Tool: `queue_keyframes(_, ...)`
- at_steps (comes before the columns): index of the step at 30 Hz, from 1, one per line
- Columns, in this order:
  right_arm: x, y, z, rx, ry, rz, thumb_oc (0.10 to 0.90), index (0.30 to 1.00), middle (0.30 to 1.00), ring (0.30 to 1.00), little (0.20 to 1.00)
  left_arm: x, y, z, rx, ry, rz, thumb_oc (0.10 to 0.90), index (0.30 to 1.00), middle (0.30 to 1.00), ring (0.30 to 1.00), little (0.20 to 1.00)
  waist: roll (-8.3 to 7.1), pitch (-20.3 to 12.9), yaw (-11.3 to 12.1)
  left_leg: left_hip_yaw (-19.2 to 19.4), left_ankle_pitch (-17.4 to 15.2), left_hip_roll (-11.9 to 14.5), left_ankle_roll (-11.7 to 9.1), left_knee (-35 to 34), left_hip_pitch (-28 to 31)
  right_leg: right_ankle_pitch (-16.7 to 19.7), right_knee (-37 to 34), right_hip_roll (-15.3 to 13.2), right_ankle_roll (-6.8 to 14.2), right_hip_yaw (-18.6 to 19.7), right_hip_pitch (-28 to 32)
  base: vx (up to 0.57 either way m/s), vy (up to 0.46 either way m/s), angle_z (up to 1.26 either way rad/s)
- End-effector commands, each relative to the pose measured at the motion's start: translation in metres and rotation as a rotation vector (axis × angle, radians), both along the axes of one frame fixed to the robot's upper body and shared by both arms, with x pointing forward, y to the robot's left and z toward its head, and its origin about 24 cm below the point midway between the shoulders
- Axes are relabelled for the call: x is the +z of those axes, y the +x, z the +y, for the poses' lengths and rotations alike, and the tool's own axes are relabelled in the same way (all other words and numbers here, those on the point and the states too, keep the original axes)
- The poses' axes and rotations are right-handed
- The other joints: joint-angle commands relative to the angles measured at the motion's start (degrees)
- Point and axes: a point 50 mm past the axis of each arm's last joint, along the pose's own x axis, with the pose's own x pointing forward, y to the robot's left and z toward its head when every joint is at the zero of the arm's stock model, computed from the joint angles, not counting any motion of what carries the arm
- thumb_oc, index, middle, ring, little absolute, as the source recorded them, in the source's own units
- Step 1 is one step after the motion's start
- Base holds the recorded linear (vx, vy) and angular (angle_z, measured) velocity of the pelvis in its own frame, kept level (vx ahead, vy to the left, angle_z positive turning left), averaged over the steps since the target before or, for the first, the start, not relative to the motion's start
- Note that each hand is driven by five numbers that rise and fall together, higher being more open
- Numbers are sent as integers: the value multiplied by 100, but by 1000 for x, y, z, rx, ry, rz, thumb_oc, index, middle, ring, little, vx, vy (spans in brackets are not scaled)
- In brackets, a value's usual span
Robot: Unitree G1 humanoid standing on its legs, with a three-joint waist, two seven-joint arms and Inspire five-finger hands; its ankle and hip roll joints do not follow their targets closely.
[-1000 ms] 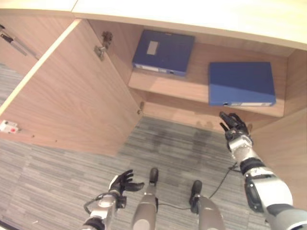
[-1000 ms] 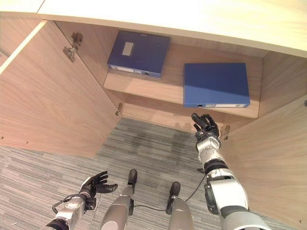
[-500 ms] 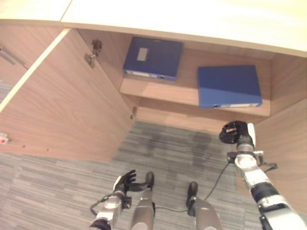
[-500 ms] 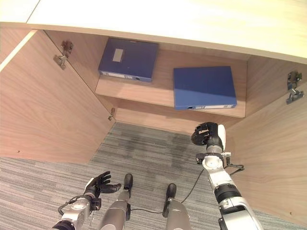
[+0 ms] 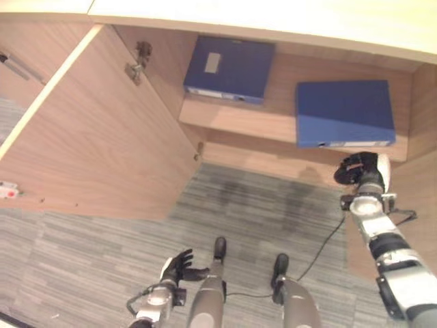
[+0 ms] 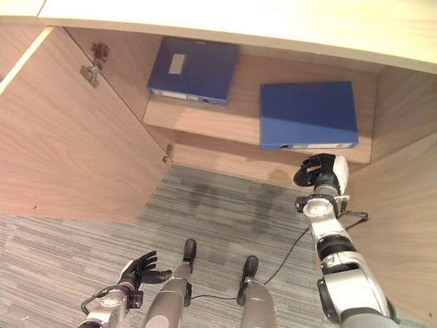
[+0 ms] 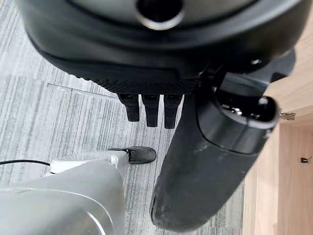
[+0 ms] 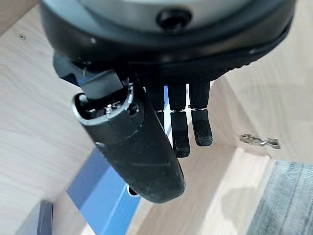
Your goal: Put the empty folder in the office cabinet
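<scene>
My right hand (image 8: pixel 161 117) is just below the front edge of the nearer blue folder (image 8: pixel 105 196). The open cabinet door (image 5: pixel 89 137) runs past the picture's edge. A small white and red object (image 5: pixel 8 191) on it is too small to identify.

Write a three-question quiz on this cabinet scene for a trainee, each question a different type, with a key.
1. True or false: the right hand is holding a blue folder.
2. Multiple choice: where does the right-side folder lie? A) on the carpet B) on the cabinet shelf C) in the left hand
3. Fill in: the cabinet's left door stands ____.

Key
1. False. The right hand sits below the shelf edge, apart from the folder, holding nothing.
2. B. It lies flat on the shelf, with a second folder lying further left and deeper in.
3. Open.
</scene>
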Motion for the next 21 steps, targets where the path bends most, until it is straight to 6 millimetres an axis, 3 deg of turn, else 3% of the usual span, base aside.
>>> queue_keyframes(1,70,6,-23,-54,-109,-227,400,300,300,300,300,10,7,16,-45,77,-57,800,900,900,900,900,-147,-101,100,-178,-525,611,-579,-42,207,-361,337,-632,833,210,18,15,-8,5)
queue_keyframes(6,102,2,-48,-133,-135,-276,400,300,300,300,300,10,4,18,-59,76,-58,800,900,900,900,900,-124,-103,168,-218,-518,609,-583,-43,149,-391,410,-652,835,168,-47,34,-22,7)
queue_keyframes(21,119,0,-61,-182,-160,-261,400,300,300,300,300,12,5,18,-66,65,-69,800,900,900,900,900,7,32,264,-312,-489,576,-557,-42,3,-465,637,-698,832,141,-289,2,-2,0)
